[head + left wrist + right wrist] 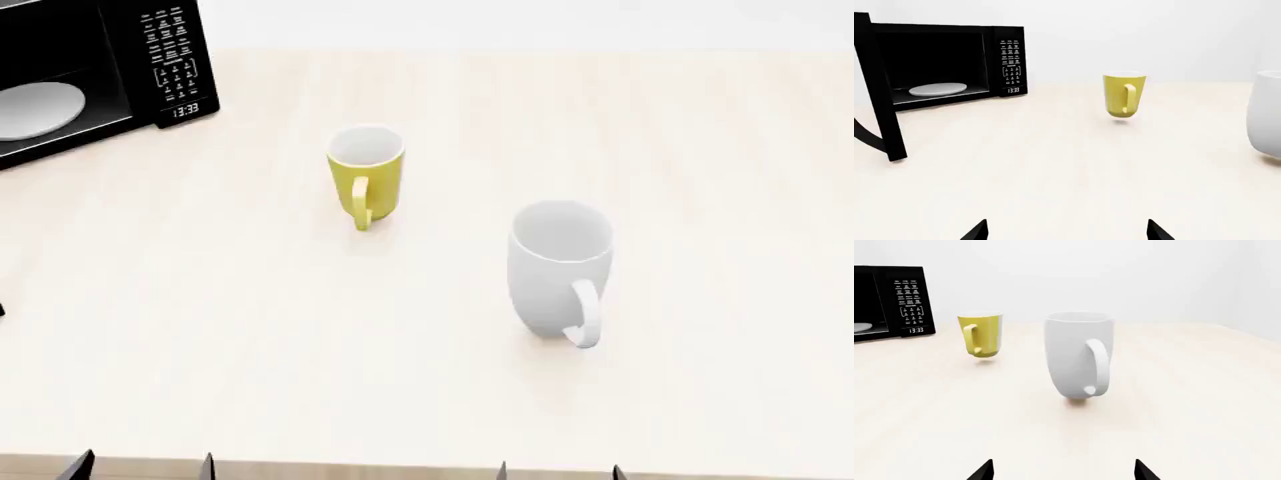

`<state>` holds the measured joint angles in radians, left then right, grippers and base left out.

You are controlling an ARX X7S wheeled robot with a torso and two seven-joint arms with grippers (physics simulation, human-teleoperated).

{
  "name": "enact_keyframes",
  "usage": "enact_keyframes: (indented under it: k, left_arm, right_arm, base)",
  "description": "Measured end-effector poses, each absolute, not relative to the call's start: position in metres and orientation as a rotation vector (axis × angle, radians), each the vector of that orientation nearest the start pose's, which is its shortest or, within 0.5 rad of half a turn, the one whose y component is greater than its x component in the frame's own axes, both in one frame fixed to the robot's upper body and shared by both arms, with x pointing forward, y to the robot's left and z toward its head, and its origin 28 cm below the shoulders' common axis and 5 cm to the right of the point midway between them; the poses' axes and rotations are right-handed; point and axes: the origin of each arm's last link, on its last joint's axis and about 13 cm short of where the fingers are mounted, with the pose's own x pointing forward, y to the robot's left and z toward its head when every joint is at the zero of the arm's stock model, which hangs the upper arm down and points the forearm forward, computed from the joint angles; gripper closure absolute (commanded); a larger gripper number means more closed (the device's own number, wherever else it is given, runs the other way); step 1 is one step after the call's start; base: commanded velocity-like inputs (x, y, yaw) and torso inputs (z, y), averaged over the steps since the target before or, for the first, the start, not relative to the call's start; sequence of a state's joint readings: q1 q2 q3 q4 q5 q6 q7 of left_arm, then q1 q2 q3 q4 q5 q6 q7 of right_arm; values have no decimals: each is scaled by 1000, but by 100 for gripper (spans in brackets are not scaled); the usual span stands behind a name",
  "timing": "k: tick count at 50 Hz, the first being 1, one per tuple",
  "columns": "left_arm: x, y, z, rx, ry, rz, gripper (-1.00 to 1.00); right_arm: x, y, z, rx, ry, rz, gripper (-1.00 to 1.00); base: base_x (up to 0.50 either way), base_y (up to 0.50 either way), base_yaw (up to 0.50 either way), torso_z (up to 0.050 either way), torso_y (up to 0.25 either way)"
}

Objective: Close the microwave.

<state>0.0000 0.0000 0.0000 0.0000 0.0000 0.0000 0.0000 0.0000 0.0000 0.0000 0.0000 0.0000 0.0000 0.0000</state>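
The black microwave [1009, 60] stands at the far left of the table, with its door [881, 95] swung wide open toward me and seen edge-on. The white turntable plate [937, 89] lies inside. The microwave also shows in the head view [167, 60] and the right wrist view [911, 300]. My left gripper [1066, 231] is open and empty, low over the table's near edge, well short of the door. My right gripper [1063, 471] is open and empty, facing the white mug. In the head view only the tips of the left gripper [140, 466] and right gripper [558, 470] show.
A yellow mug [364, 175] stands right of the microwave. A bigger white mug [561, 270] stands nearer me, in front of my right gripper. The pale wooden table [747, 200] stretches to the right.
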Motion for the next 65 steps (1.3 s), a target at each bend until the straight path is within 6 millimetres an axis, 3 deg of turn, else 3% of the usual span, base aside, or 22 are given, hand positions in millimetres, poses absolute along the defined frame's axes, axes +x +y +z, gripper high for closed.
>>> enact_keyframes:
  k: [22, 27, 36, 42, 49, 65]
  left_arm:
    - [210, 204, 15, 15, -5, -10, -100]
    - [209, 206, 32, 50, -128, 19, -100]
    - [197, 210, 84, 132, -482, 96, -100]
    - [189, 212, 105, 153, -621, 129, -100]
    - [183, 213, 118, 165, -707, 147, -100]
    - [180, 214, 126, 163, -759, 163, -100]
  right_arm:
    - [211, -96, 13, 1, -11, 0, -100]
    - [210, -96, 28, 47, -155, -8, -100]
    - [202, -99, 71, 82, -528, -58, -100]
    - [196, -102, 88, 84, -675, -90, -100]
    - [192, -103, 99, 72, -770, -117, -100]
    - [187, -100, 103, 25, -842, -122, -100]
  base:
    - [0, 0, 0, 0, 0]
    - [0, 0, 0, 0, 0]
    - [0, 0, 0, 0, 0]
    - [0, 0, 0, 0, 0]
    - [0, 14, 0, 0, 0]
    - [0, 500, 0, 0, 0]
